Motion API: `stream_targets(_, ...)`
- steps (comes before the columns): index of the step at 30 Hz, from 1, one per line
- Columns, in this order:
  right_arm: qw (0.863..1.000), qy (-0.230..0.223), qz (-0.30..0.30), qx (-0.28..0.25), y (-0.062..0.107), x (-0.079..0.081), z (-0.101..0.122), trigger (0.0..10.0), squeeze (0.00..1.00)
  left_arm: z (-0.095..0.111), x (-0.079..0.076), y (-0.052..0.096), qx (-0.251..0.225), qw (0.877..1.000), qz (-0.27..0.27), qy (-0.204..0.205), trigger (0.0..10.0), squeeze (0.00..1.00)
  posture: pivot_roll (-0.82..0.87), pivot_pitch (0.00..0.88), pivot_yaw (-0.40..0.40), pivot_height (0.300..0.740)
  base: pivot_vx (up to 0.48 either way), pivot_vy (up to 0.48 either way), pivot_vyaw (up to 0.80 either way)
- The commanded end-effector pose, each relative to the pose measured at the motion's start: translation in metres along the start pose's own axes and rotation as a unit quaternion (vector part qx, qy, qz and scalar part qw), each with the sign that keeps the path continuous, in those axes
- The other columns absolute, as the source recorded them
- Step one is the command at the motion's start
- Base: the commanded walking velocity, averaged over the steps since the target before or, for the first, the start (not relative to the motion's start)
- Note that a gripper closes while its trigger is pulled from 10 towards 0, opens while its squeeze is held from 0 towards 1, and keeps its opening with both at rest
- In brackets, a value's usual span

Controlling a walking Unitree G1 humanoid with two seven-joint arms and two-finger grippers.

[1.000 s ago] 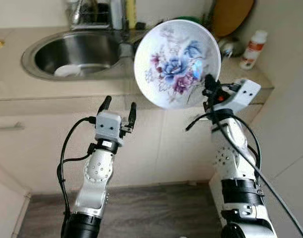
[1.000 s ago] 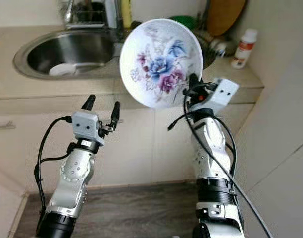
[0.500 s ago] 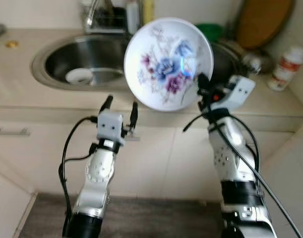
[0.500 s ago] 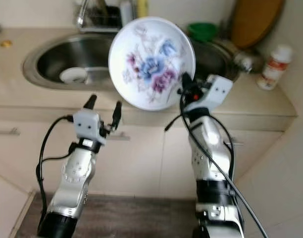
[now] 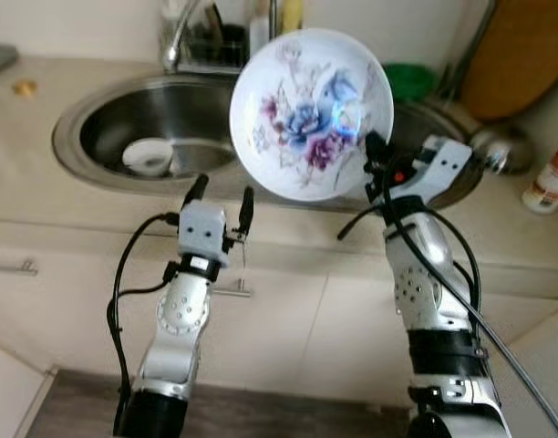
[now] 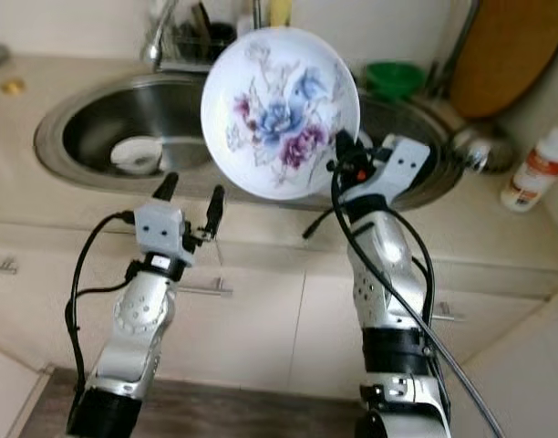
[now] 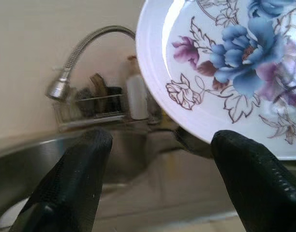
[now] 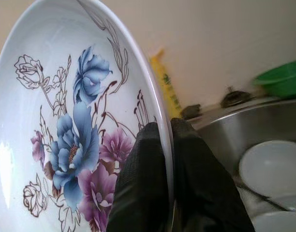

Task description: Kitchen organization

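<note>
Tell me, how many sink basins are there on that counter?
2: the left basin, holding a small white dish, and the right basin, partly behind the flowered plate in the right gripper. Nothing suggests more.

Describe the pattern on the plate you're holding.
White plate with blue and purple flowers, thin brown outlines; clearest in right wrist view.

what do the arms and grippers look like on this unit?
Both arms have silver perforated shells and black joint bands lower down. Each wrist carries a pale grey boxy housing. The left gripper and right gripper each have two long black textured fingers. Loose black cables loop along both arms; the right wrist shows a red spot.
</note>
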State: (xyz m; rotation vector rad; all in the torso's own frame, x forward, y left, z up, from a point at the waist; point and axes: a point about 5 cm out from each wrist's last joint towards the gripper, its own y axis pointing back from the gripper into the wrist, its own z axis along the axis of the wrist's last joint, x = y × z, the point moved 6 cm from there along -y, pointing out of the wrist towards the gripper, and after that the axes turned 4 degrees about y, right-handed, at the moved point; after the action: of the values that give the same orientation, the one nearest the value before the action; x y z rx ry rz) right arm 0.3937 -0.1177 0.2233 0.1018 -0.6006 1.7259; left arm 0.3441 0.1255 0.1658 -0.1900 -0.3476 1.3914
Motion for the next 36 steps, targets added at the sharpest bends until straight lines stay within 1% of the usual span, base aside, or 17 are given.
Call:
stream_targets(1, 1.000, 0.012, 0.011, -0.019, -0.004, 0.008, 0.011, 0.0, 0.00, 0.001, 0.000, 0.000, -0.001, 1.000, 0.000, -0.001, 10.0, 0.00, 0.04, 0.000, -0.044, 0.740, 0.304, 0.000, 0.00)
stream_targets(5, 1.000, 0.018, -0.009, -0.020, -0.005, 0.000, 0.011, 0.0, 0.00, 0.001, 0.000, 0.000, 0.000, 1.000, 0.001, -0.001, 10.0, 0.00, 0.04, 0.000, -0.044, 0.740, 0.298, 0.000, 0.00)
stream_targets(7, 0.999, 0.029, -0.035, -0.018, -0.006, -0.011, 0.011, 0.0, 0.00, 0.000, 0.000, 0.000, 0.001, 1.000, 0.001, -0.001, 10.0, 0.00, 0.04, 0.000, -0.044, 0.740, 0.257, 0.000, 0.00)
stream_targets(8, 0.998, 0.038, -0.051, -0.017, -0.006, -0.017, 0.010, 0.0, 0.00, 0.000, 0.000, -0.001, 0.001, 1.000, 0.001, -0.001, 10.0, 0.00, 0.04, 0.000, -0.044, 0.740, 0.000, 0.000, 0.00)
stream_targets(13, 0.995, 0.071, -0.072, -0.013, -0.007, -0.027, 0.010, 0.0, 0.00, -0.001, 0.001, -0.001, 0.005, 1.000, 0.003, -0.002, 10.0, 0.00, 0.04, 0.000, -0.044, 0.740, 0.000, 0.000, 0.00)
stream_targets(16, 0.990, 0.106, -0.091, -0.010, -0.013, -0.037, 0.011, 0.0, 0.00, -0.002, 0.000, -0.001, 0.006, 1.000, 0.002, -0.004, 10.0, 0.00, 0.04, 0.000, -0.043, 0.740, 0.000, 0.000, 0.00)
stream_targets(20, 0.986, 0.131, -0.106, -0.007, -0.018, -0.042, 0.012, 0.0, 0.00, -0.002, 0.000, -0.001, 0.006, 1.000, 0.002, -0.005, 10.0, 0.00, 0.04, 0.000, -0.043, 0.740, 0.000, 0.000, 0.00)
stream_targets(23, 0.975, 0.185, -0.119, 0.019, -0.022, -0.049, 0.003, 0.0, 0.00, -0.002, 0.000, -0.001, 0.006, 1.000, 0.001, -0.006, 10.0, 0.00, 0.05, 0.000, -0.043, 0.740, 0.000, 0.000, 0.00)
stream_targets(25, 0.969, 0.209, -0.125, 0.029, -0.023, -0.052, -0.001, 0.0, 0.00, -0.002, 0.000, -0.001, 0.006, 1.000, 0.001, -0.006, 10.0, 0.00, 0.05, 0.000, -0.043, 0.740, 0.000, 0.000, 0.00)
stream_targets(27, 0.954, 0.264, -0.136, 0.048, -0.023, -0.058, -0.008, 0.1, 0.00, -0.002, 0.000, -0.002, 0.006, 1.000, 0.001, -0.007, 10.0, 0.00, 0.05, 0.000, -0.043, 0.740, 0.000, 0.000, 0.00)
stream_targets(28, 0.944, 0.289, -0.150, 0.056, -0.021, -0.064, -0.010, 1.5, 0.00, -0.002, 0.000, -0.002, 0.006, 1.000, 0.001, -0.007, 10.0, 0.00, 0.05, 0.000, -0.045, 0.740, 0.000, 0.000, 0.00)
stream_targets(29, 0.931, 0.317, -0.169, 0.070, -0.018, -0.073, -0.013, 1.3, 0.00, -0.002, 0.000, -0.001, 0.006, 1.000, 0.001, -0.008, 10.0, 0.00, 0.05, 0.000, -0.044, 0.740, 0.000, 0.000, 0.00)
stream_targets(30, 0.928, 0.320, -0.173, 0.074, -0.018, -0.075, -0.015, 1.3, 0.00, -0.002, 0.000, -0.001, 0.007, 1.000, 0.001, -0.008, 10.0, 0.00, 0.05, 0.000, -0.044, 0.740, 0.000, 0.000, 0.00)
stream_targets(31, 0.926, 0.325, -0.174, 0.080, -0.017, -0.076, -0.017, 4.5, 0.00, -0.002, 0.000, -0.001, 0.007, 1.000, 0.001, -0.008, 10.0, 0.00, 0.05, 0.000, -0.043, 0.740, 0.000, 0.000, 0.00)
stream_targets(32, 0.923, 0.335, -0.167, 0.093, -0.016, -0.077, -0.022, 10.0, 0.00, -0.002, 0.000, -0.002, 0.007, 1.000, 0.000, -0.008, 10.0, 0.00, 0.05, 0.000, -0.042, 0.740, 0.000, 0.000, 0.00)
stream_targets(34, 0.923, 0.336, -0.158, 0.101, -0.016, -0.075, -0.027, 10.0, 0.00, -0.002, -0.001, -0.002, 0.007, 1.000, -0.001, -0.009, 10.0, 0.00, 0.05, 0.000, -0.041, 0.740, 0.000, 0.000, 0.00)
stream_targets(36, 0.923, 0.338, -0.129, 0.134, -0.015, -0.070, -0.042, 10.0, 0.00, -0.002, -0.001, -0.002, 0.007, 1.000, -0.001, -0.009, 10.0, 0.00, 0.05, 0.000, -0.041, 0.740, 0.000, 0.000, 0.00)
